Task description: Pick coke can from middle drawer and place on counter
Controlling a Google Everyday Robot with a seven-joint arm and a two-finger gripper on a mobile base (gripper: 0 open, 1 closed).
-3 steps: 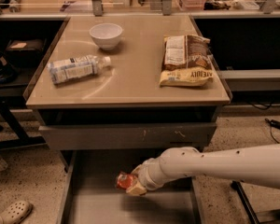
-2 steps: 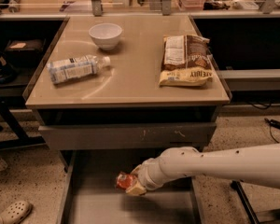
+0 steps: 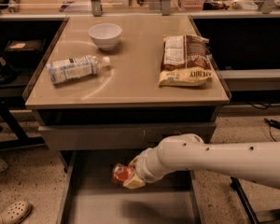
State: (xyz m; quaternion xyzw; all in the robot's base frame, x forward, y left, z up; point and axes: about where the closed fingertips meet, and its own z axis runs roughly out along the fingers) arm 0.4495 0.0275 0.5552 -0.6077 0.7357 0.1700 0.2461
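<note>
Upward displacement is visible since the earlier frames: the arm (image 3: 224, 160), the gripper (image 3: 130, 178) and the coke can (image 3: 121, 173) are now higher over the middle drawer (image 3: 130, 210).

The counter (image 3: 130, 85) fills the upper half of the view, and its thin dark rim is visible on the left, front and right edges. A broad bare area runs down its centre to the front edge. The arm enters from the right edge of the view, below the counter, and slopes down and left into the drawer. The middle drawer is pulled out beneath a closed drawer front (image 3: 107, 135). Its floor is unoccupied in front of the gripper and on both sides of it, out to the low side walls.

On the counter, a snack bag (image 3: 185, 59) lies near the right edge. A clear bottle (image 3: 77, 68) lies on its side near the left edge. A white bowl (image 3: 105, 35) stands at the rear left.

The gripper is inside the drawer, near its back, and is clamped on the coke can. The can is tilted.
</note>
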